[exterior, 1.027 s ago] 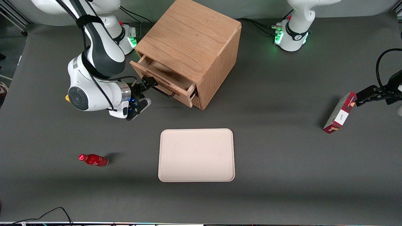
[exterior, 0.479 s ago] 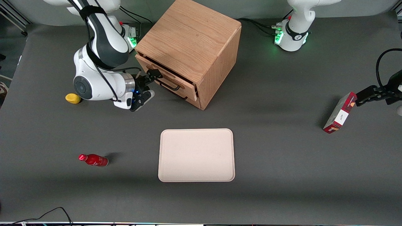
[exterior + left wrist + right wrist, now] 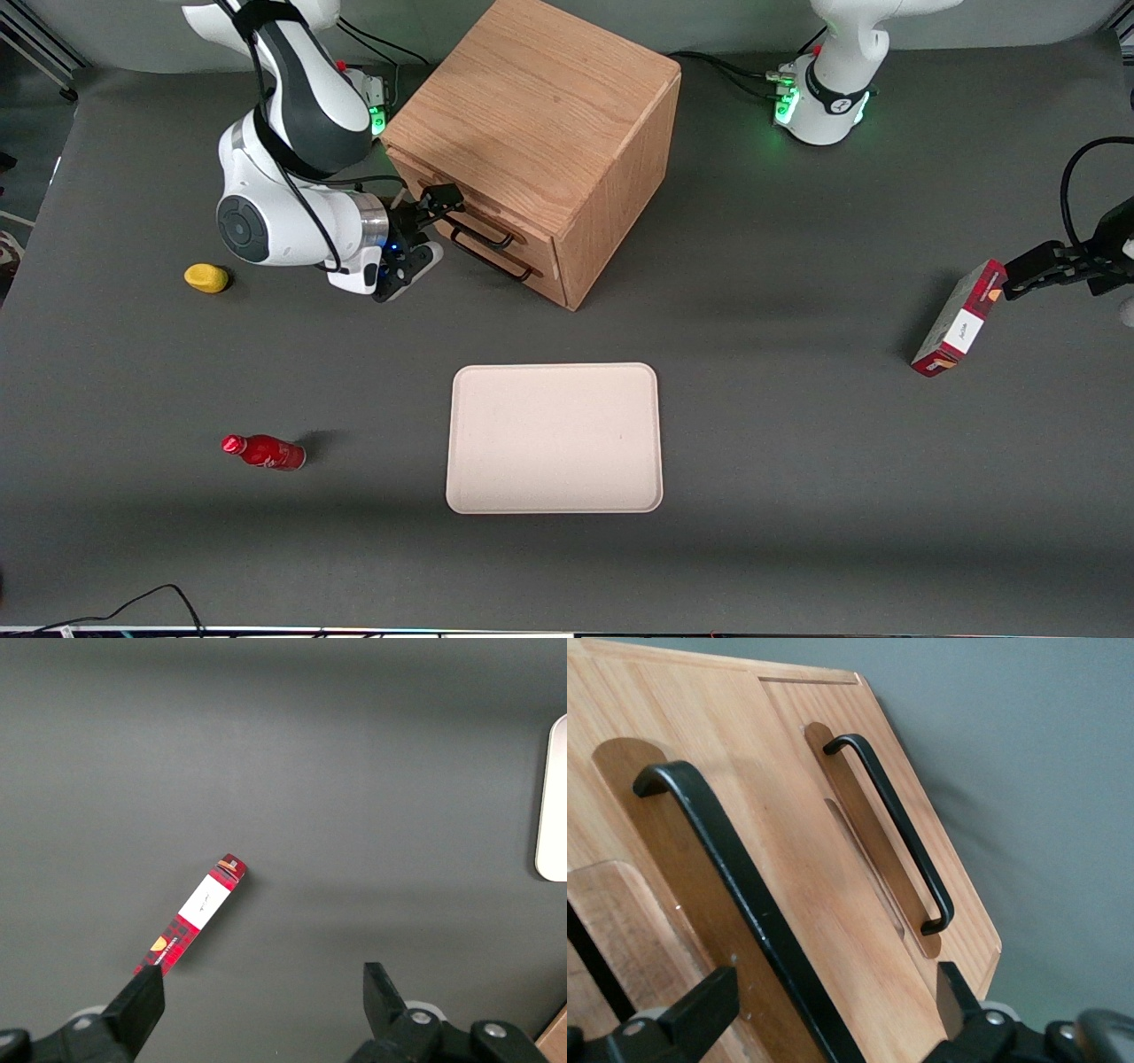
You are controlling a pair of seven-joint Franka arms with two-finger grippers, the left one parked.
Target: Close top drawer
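Observation:
The wooden cabinet (image 3: pixel 540 106) stands at the back of the table. Its top drawer (image 3: pixel 532 241) sits flush with the cabinet front, and no gap shows. My right gripper (image 3: pixel 436 210) is right in front of that drawer, close to the wood. In the right wrist view the gripper (image 3: pixel 828 1010) is open. The top drawer's black handle (image 3: pixel 744 904) runs between the two fingertips (image 3: pixel 700 1005), and neither one touches it. The lower drawer's handle (image 3: pixel 895 833) lies beside it on the same oak front.
A beige tray (image 3: pixel 554 439) lies nearer the front camera than the cabinet. A red bottle (image 3: pixel 264 452) and a yellow object (image 3: pixel 205 277) lie toward the working arm's end. A red box (image 3: pixel 961 319) stands tilted toward the parked arm's end.
The top drawer has slid from clearly pulled out into the cabinet until flush. My gripper travelled toward the cabinet with it, fingers staying around the handle.

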